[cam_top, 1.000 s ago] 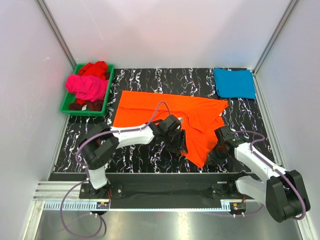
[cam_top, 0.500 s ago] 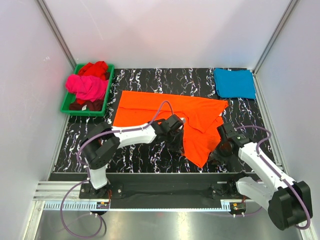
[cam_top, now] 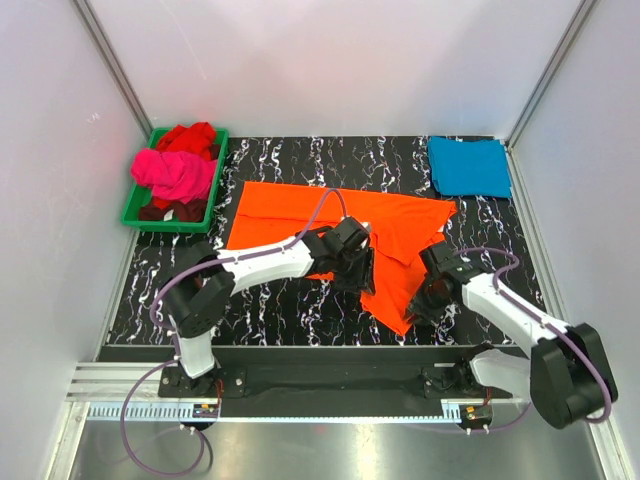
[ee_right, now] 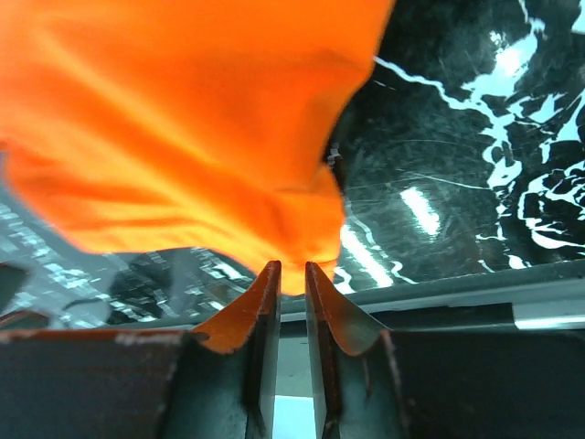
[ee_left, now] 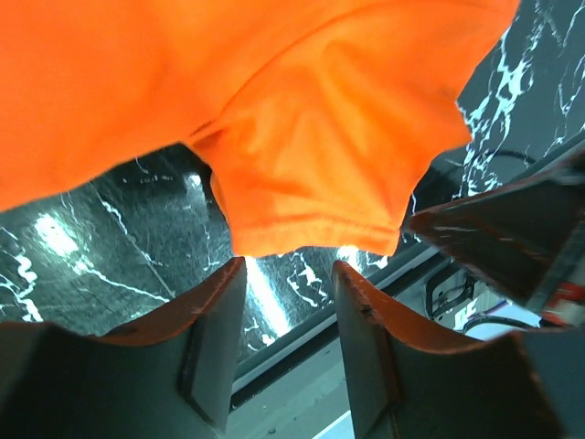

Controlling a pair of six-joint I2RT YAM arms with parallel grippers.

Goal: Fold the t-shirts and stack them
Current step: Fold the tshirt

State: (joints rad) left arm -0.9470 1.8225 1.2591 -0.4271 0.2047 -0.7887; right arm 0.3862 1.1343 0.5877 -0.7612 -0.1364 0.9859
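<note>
Nearest, at the lower right of the top view, a near corner of the orange t-shirt (cam_top: 300, 215) is lying under the right gripper (ee_right: 291, 270), whose jaws are standing narrow over the hem (in its wrist view the cloth is lying on the table (cam_top: 280, 300) beyond the fingertips). Just left of it, the left gripper (ee_left: 288, 270) is being held with jaws apart and nothing between them, the shirt's edge lying just beyond the fingertips.

A fold of this shirt is judged to be under way. For it to be done well, the loose edge should be taken level with the right-hand corner, both corners being carried over together, and the hem being kept taut so that no crease is being laid in.

Farther up, most of the shirt is lying spread across the middle of the table; the left arm is reaching along its near edge and could be dragging it. At the upper right, well apart, the teal t-shirt (cam_top: 470, 166) is lying folded. At the upper left, the pink t-shirt (cam_top: 175, 172) and red t-shirt (cam_top: 190, 135) are being kept heaped in the green tray (cam_top: 160, 226).
</note>
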